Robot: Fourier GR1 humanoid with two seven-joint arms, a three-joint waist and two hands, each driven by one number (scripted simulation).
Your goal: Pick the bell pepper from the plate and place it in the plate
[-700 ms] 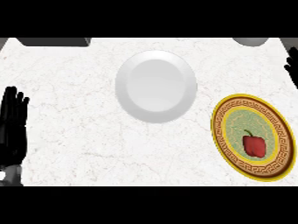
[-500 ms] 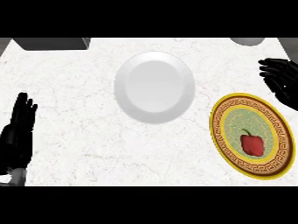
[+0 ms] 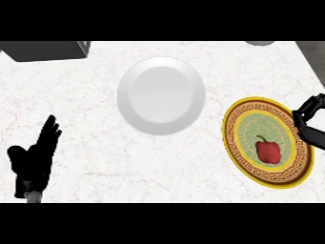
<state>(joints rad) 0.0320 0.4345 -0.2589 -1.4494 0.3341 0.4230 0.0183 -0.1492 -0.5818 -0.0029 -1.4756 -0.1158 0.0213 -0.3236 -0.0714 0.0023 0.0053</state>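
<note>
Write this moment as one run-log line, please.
bell pepper: on patterned plate | right hand: at plate's right rim, pepper untouched | left hand: resting open, lower left

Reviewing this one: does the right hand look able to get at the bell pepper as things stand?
Probably yes. The right hand is at the right rim of the patterned plate, close beside the bell pepper, and nothing covers the pepper or lies between them.

Location type: kitchen, seen at counter level from above.
Work surface: white marble-patterned counter (image 3: 87, 119) with faint veining, filling the view.
Tableware: plain white plate (image 3: 161, 95) at centre; patterned plate (image 3: 233, 143) with yellow border at right.
Food item: red bell pepper (image 3: 267, 150) lying on the patterned plate.
Far edge: dark grey box (image 3: 45, 50) at left; grey round object (image 3: 261, 43) at right, cut off.
</note>
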